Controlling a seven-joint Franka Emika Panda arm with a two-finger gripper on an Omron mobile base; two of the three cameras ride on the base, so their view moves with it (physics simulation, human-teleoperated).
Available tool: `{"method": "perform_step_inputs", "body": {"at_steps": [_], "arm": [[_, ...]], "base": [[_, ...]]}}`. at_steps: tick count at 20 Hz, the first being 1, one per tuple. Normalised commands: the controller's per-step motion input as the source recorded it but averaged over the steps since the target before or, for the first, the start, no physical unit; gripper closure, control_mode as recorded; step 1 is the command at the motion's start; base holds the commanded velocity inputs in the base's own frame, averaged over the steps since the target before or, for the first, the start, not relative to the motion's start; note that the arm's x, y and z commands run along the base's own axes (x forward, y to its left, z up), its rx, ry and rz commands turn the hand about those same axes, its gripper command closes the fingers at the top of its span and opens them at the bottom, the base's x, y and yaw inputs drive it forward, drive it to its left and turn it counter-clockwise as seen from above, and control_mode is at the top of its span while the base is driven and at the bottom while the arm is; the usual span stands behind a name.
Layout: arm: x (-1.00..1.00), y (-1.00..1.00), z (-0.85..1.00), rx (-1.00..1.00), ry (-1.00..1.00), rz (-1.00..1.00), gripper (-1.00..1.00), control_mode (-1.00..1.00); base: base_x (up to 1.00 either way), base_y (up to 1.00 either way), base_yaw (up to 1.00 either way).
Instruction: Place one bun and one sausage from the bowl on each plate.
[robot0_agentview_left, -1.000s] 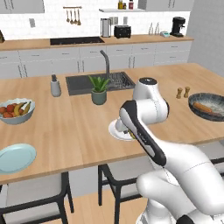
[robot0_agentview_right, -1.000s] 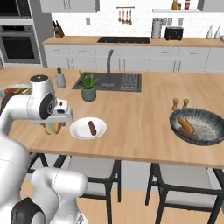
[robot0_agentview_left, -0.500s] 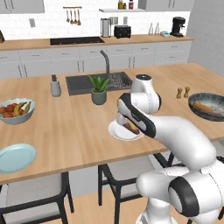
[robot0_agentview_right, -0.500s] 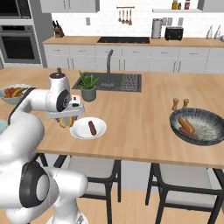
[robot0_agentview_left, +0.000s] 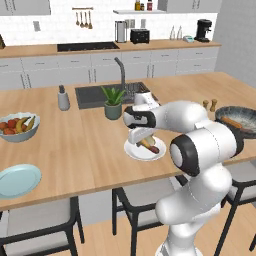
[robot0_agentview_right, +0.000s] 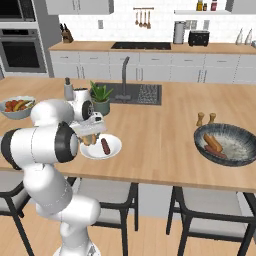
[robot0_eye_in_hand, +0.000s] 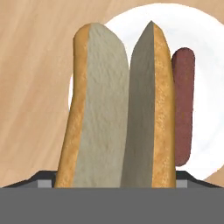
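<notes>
My gripper (robot0_agentview_left: 141, 138) is shut on a split bun (robot0_agentview_left: 142, 135), which it holds just above the left part of the white plate (robot0_agentview_left: 131, 150). A dark red sausage (robot0_agentview_left: 153, 148) lies on that plate. In the hand view the bun (robot0_eye_in_hand: 118, 109) stands between the fingertips (robot0_eye_in_hand: 45, 182), and the sausage (robot0_eye_in_hand: 183, 105) lies to its right on the white plate (robot0_eye_in_hand: 205, 65). From the right base view, the gripper (robot0_agentview_right: 90, 137) hangs over the plate (robot0_agentview_right: 114, 151). The dark bowl (robot0_agentview_right: 235, 157) at the right holds a bun (robot0_agentview_right: 212, 142) and a sausage (robot0_agentview_right: 216, 152). The teal plate (robot0_agentview_left: 19, 180) lies bare at the left.
A pale bowl of fruit (robot0_agentview_left: 17, 126) stands at the counter's left. A potted plant (robot0_agentview_left: 113, 102) and the sink (robot0_agentview_left: 95, 95) lie behind the white plate. Two small shakers (robot0_agentview_right: 206, 119) stand behind the dark bowl. Stools are tucked under the counter's front edge.
The gripper has carried the bun rightward, from beside the white plate to over its left part. The sausage on the plate has stayed in place.
</notes>
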Motion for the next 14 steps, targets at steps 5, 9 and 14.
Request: {"method": "perform_step_inputs", "body": {"at_steps": [5, 9, 14], "arm": [[0.68, 0.00, -0.78, -0.01, 0.03, 0.01, 1.00, -1.00], [0.37, 0.04, -0.57, -0.01, -0.05, -0.01, 1.00, -1.00], [0.02, 0.00, -0.27, 0.00, -0.02, 0.00, 1.00, -1.00]], "base": [[0.00, 0.00, 0.00], [0.00, 0.00, 0.00], [0.00, 0.00, 0.00]]}}
